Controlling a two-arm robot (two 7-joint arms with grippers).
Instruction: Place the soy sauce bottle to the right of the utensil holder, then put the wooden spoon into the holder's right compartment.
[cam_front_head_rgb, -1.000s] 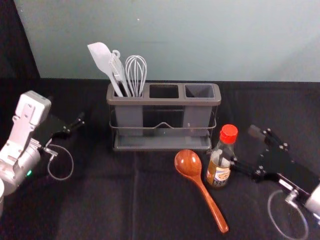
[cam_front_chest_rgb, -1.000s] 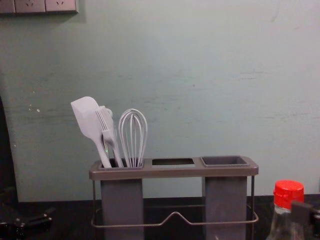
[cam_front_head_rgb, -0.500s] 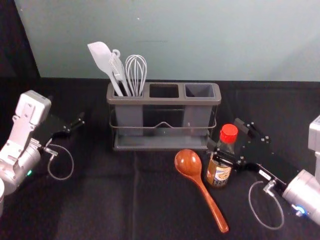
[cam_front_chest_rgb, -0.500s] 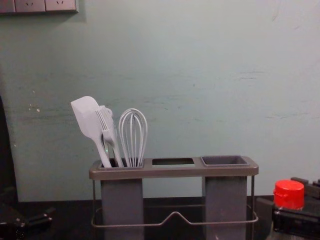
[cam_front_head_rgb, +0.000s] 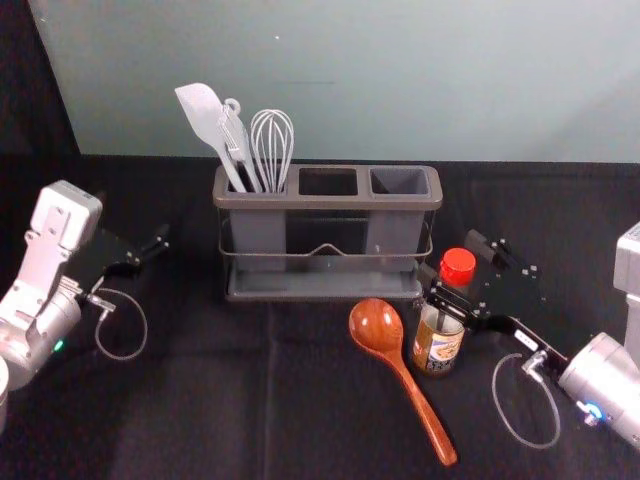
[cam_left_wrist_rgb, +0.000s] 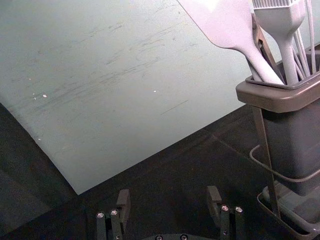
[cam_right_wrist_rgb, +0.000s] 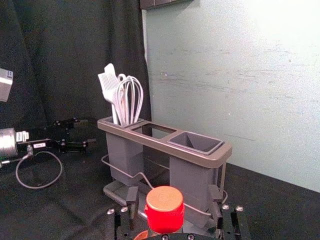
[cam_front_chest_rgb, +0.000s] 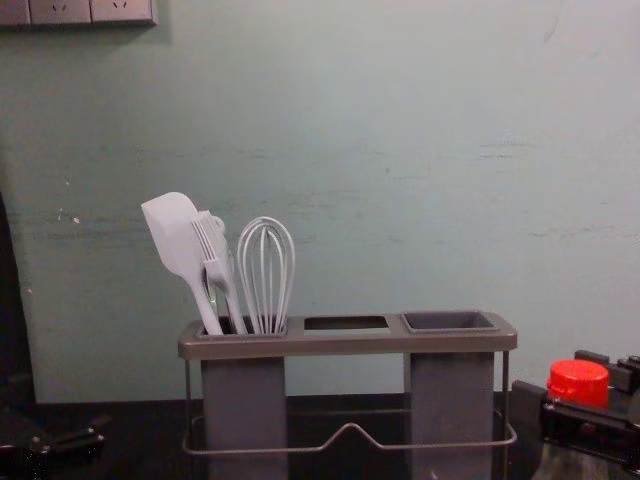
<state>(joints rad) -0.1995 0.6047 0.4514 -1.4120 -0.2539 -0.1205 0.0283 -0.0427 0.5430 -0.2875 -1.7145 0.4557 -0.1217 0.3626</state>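
Note:
The soy sauce bottle (cam_front_head_rgb: 440, 345) with its red cap stands upright, right of the wooden spoon (cam_front_head_rgb: 377, 328) lying on the table. My right gripper (cam_front_head_rgb: 450, 258) is open around the bottle's upper part; in the right wrist view the red cap (cam_right_wrist_rgb: 164, 206) sits between the spread fingers of the right gripper (cam_right_wrist_rgb: 173, 199), with gaps at both sides. The grey utensil holder (cam_front_head_rgb: 325, 202) stands behind, its left compartment holding white utensils, its middle and right ones empty. My left gripper (cam_front_head_rgb: 134, 220) is parked at the left; the left wrist view shows the left gripper (cam_left_wrist_rgb: 168, 201) open.
A spatula (cam_front_head_rgb: 204, 118), a brush and a whisk (cam_front_head_rgb: 272, 150) rise from the holder's left compartment. Behind the black-covered table (cam_front_head_rgb: 200, 400) is a pale wall (cam_front_head_rgb: 500, 80). The holder's front wire rail is close to the bottle and right gripper.
My right gripper has come in leftward and away from the body, and its fingers now stand on either side of the bottle. The bottle, spoon and left arm have stayed put.

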